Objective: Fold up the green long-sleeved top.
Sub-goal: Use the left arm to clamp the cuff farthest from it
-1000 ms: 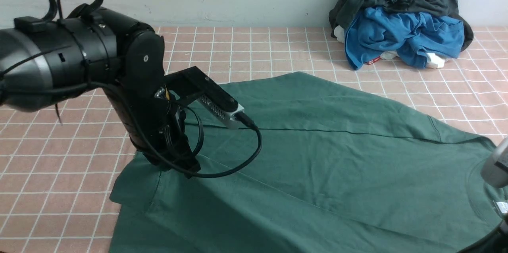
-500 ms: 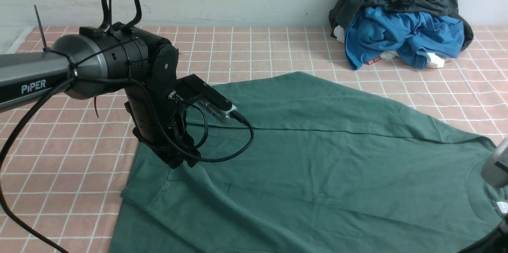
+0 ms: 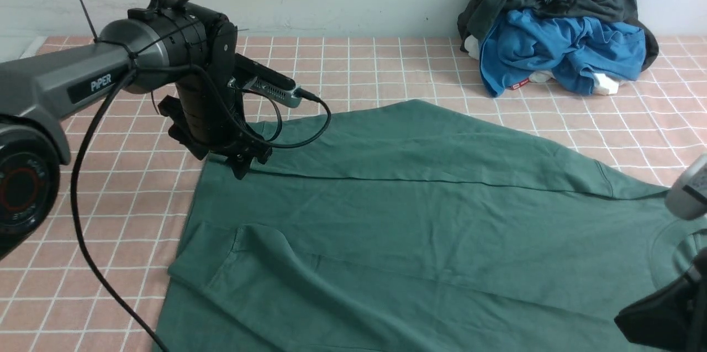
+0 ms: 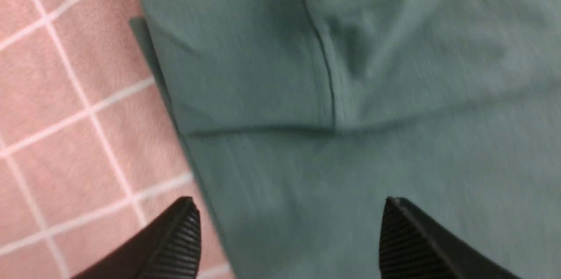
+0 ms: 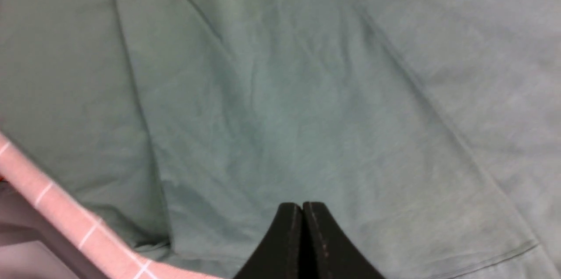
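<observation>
Although the pink checked tablecloth [image 3: 386, 64] has bare room along its far side and on the robot's left, the green long-sleeved cotton top [image 3: 431, 230] covers most of the near half, lying flat and stretched from left to right. Long creases run its length, one across the far part and one nearer, so I judge the lengthwise folds to be in place and the crosswise folds, which would make a compact packet, not yet begun. Its near hem runs off the bottom of the front view, and the right wrist view shows it lying close to the table's edge, so there is little slack there. The heap of dark grey and blue clothes [image 3: 558, 26] sits in the far right corner, well apart from the top. The left gripper [image 4: 288, 202] hangs just above the top's left edge near its far corner, jaws spread wide and empty. The right gripper [image 5: 302, 206] is over the cloth, jaws pressed together with nothing visible between them.
</observation>
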Action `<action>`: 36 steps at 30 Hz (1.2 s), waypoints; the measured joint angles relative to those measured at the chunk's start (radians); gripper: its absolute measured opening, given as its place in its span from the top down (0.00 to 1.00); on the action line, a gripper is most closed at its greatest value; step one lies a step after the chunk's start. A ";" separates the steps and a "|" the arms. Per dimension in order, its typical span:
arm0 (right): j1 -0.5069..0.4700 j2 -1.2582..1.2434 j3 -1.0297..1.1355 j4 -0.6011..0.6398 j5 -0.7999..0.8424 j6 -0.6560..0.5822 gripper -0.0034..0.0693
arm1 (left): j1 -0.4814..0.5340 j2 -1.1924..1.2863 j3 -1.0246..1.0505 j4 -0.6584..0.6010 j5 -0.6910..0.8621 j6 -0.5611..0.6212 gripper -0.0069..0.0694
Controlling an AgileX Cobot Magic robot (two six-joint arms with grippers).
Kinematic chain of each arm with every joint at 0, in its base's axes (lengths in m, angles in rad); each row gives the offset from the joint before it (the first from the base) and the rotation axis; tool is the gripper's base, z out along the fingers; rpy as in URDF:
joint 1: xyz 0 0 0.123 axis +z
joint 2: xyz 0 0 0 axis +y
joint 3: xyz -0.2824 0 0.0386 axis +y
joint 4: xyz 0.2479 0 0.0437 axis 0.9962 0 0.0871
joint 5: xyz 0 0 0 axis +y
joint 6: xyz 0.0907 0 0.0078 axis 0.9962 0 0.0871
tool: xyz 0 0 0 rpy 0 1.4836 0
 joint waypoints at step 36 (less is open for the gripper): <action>0.000 0.099 -0.051 -0.003 -0.005 0.006 0.97 | 0.009 0.166 -0.209 -0.130 0.033 -0.017 0.75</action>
